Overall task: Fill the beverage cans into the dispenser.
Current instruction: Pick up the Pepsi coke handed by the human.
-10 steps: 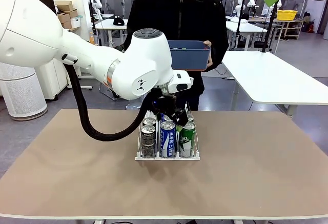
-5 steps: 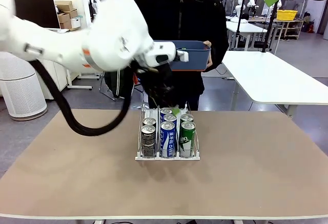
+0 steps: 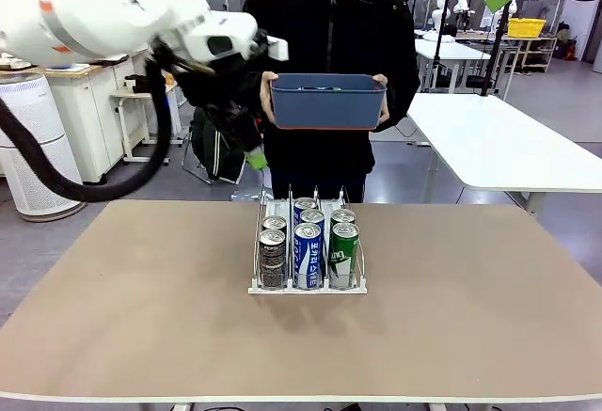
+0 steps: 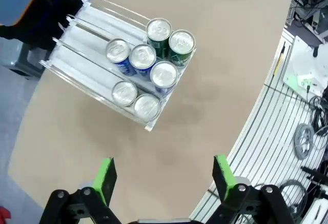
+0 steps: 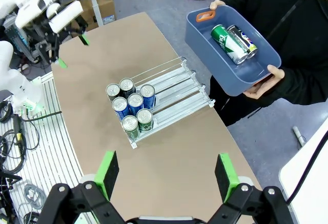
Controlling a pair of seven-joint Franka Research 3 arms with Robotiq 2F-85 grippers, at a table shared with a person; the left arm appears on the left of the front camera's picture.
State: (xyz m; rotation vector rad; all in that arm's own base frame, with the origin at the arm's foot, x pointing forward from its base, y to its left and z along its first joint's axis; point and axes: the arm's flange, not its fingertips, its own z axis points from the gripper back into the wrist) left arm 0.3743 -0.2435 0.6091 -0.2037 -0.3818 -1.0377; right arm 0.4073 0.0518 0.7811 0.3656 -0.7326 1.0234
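The dispenser [image 3: 257, 259] stands mid-table, its three lanes holding several beverage cans: black-grey [image 3: 273, 259] on the left, blue [image 3: 308, 253] in the middle, green [image 3: 344, 253] on the right. My left gripper [image 3: 246, 143] hangs open and empty, high above the table and left of the dispenser. Its wrist view looks down past the spread fingers [image 4: 105, 179] onto the dispenser [image 4: 82, 44] and the can tops [image 4: 148, 75]. My right gripper [image 5: 167, 175] is open and empty too, far above the dispenser [image 5: 177, 88]. More cans [image 5: 221, 35] lie in the person's tub.
A person stands at the table's far edge holding a blue plastic tub [image 3: 327, 105] in both hands, above and behind the dispenser. The brown tabletop [image 3: 470, 317] is bare on both sides of the rack. Other tables stand behind on the right.
My left arm has risen from the back of the dispenser and swung up and to the left, away from it, its gripper open throughout. The cans and the tub have stayed put.
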